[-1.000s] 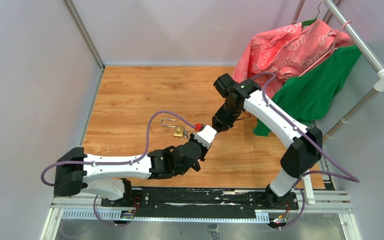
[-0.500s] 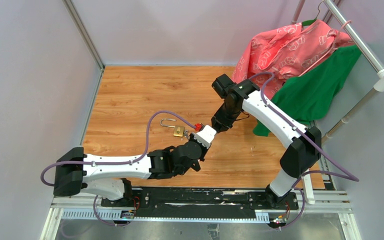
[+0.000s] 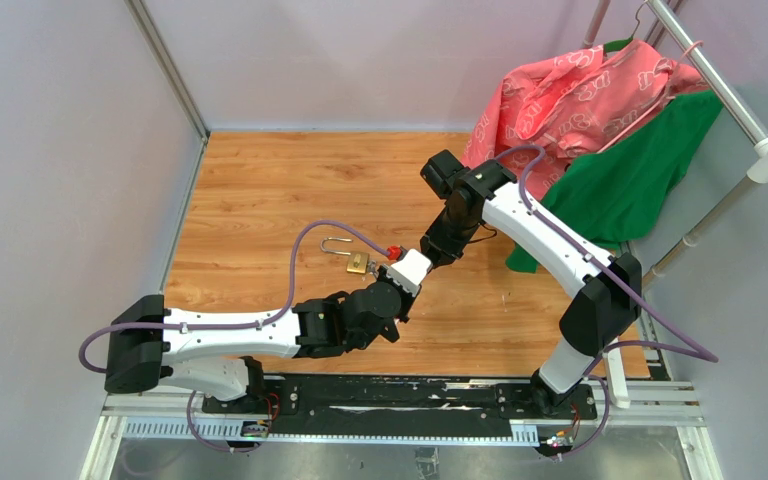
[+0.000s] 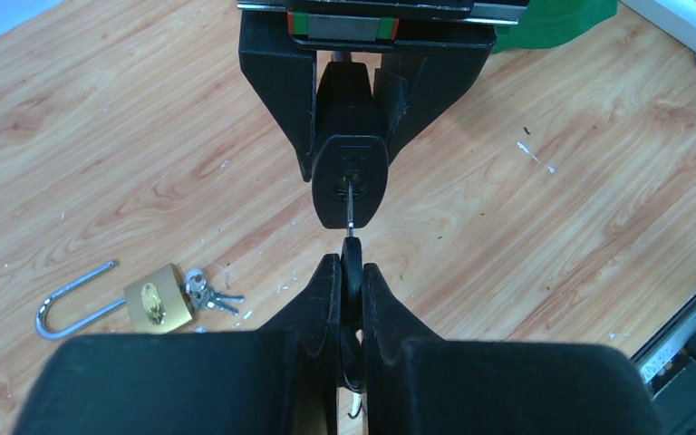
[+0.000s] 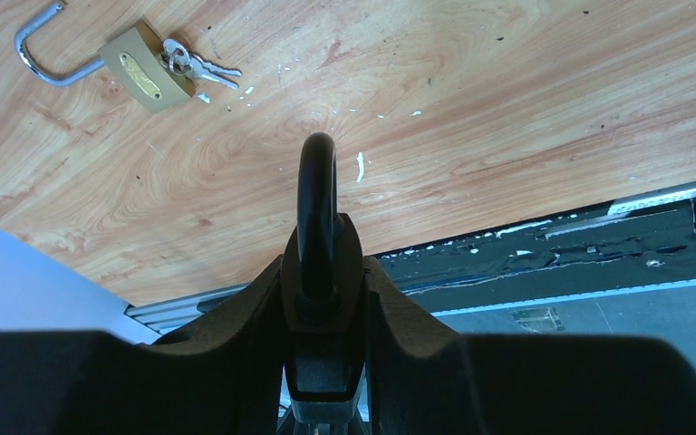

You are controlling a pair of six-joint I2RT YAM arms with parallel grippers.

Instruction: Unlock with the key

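My right gripper (image 5: 322, 272) is shut on a black padlock (image 5: 319, 299), its shackle (image 5: 317, 195) sticking out past the fingertips. In the left wrist view the padlock (image 4: 351, 172) faces me, keyhole forward. My left gripper (image 4: 352, 265) is shut on a black-headed key (image 4: 352, 272), and the metal blade (image 4: 350, 207) sits in the padlock's keyhole. In the top view the two grippers meet nose to nose above the table's middle, left gripper (image 3: 405, 272), right gripper (image 3: 428, 250).
A brass padlock (image 3: 357, 263) with an open shackle and a small bunch of keys (image 4: 207, 294) lies on the wooden table (image 3: 260, 190) left of the grippers. Pink (image 3: 570, 90) and green (image 3: 630, 170) clothes hang on a rack at the right.
The right arm has edged slightly to the left with the black padlock. The left arm has barely moved.
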